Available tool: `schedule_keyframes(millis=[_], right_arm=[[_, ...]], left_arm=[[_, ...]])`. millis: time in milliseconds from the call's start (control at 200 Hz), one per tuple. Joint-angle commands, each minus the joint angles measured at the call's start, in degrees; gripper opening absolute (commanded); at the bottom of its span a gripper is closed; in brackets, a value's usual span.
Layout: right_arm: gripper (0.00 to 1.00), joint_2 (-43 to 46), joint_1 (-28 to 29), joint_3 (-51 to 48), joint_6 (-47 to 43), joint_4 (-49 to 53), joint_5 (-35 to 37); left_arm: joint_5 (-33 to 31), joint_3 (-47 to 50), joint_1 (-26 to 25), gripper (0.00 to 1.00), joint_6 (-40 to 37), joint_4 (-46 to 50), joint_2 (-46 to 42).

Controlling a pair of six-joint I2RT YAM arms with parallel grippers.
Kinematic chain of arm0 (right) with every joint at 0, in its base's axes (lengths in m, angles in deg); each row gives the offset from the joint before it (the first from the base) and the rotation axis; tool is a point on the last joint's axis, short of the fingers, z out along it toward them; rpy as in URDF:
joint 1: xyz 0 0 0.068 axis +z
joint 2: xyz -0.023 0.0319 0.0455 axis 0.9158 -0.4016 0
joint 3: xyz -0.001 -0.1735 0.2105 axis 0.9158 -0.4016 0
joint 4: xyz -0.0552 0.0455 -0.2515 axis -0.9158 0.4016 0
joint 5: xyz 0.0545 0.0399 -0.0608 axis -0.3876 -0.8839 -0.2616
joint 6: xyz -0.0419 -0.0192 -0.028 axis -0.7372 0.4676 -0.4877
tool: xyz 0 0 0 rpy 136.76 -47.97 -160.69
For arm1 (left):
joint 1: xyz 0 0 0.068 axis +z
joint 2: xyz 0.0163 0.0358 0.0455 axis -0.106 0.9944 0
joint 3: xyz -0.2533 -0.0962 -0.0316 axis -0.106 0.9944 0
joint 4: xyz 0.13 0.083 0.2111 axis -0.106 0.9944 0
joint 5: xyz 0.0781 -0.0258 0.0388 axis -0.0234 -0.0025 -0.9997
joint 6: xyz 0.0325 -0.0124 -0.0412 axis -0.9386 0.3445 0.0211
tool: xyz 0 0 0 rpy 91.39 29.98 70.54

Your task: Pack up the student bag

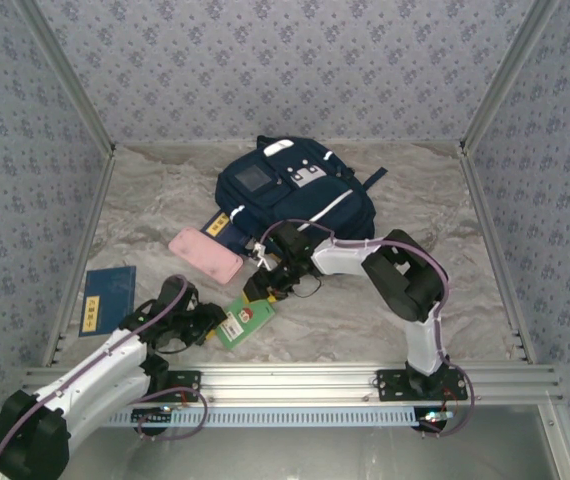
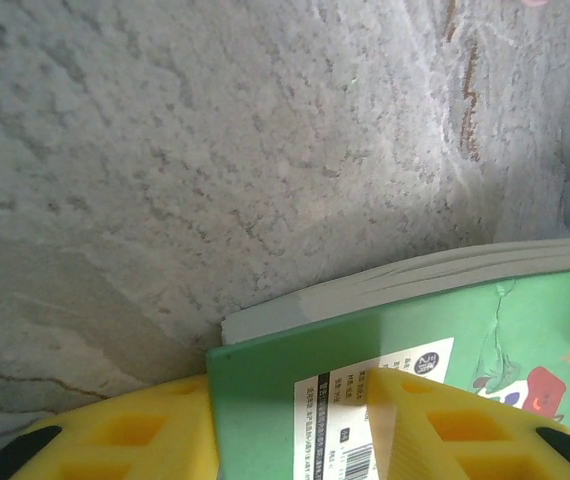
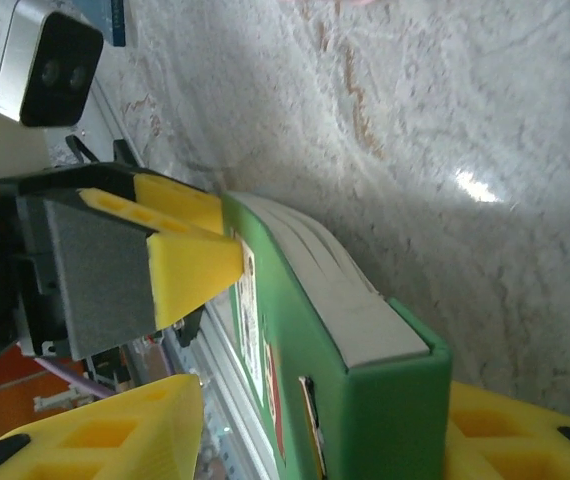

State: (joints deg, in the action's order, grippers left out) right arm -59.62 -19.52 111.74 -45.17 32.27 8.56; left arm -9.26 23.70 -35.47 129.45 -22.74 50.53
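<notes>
**Green book between two arms, bag waiting at the back**

The student bag (image 1: 295, 195) lay front-up at the back-centre of the table (image 1: 415, 270), close behind the work. I judged the step in hand to be passing the green book (image 1: 253, 312) from one arm to the other before it went to the bag. The left gripper (image 1: 215, 325) was clamped on one end of the book, near the front edge of the table. The right gripper (image 1: 265, 288) straddled the other end with its jaws apart — the book stood between its yellow fingers, with a gap showing on the cover side. To do it well, I would close the right squarely on both covers before the left lets go. I would also keep the book from twisting, since each arm had little more than a corner.

The bag was navy fabric with white stripes slanting across its front. A grey-white patch and a small square panel sat near the top, and a dark strap trailed to the right. Whether its zip stood open I could not tell.
</notes>
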Motion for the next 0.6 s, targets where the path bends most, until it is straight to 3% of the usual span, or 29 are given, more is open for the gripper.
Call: schedule_keyframes(millis=[0,190,360,595], right_arm=[[0.51,2.4,0.7,-1.3,2.1,-1.7,-4.5],[0.48,0.3,2.3,-2.5,6.7,-6.2,-4.3],[0.39,-1.8,3.0,-3.4,11.5,-10.9,-2.1],[0.18,0.9,1.5,-7.3,16.4,-14.8,0.2]], left_arm=[[-3.6,0.8,-0.5,0.41,-1.4,-7.0,1.5],[-3.8,0.3,-0.4,0.4,-1.7,-7.3,1.7],[-3.9,0.1,-0.5,0.4,-1.6,-7.5,1.6],[-4.7,-2.5,-0.4,0.42,-3.5,-4.1,-0.1]])
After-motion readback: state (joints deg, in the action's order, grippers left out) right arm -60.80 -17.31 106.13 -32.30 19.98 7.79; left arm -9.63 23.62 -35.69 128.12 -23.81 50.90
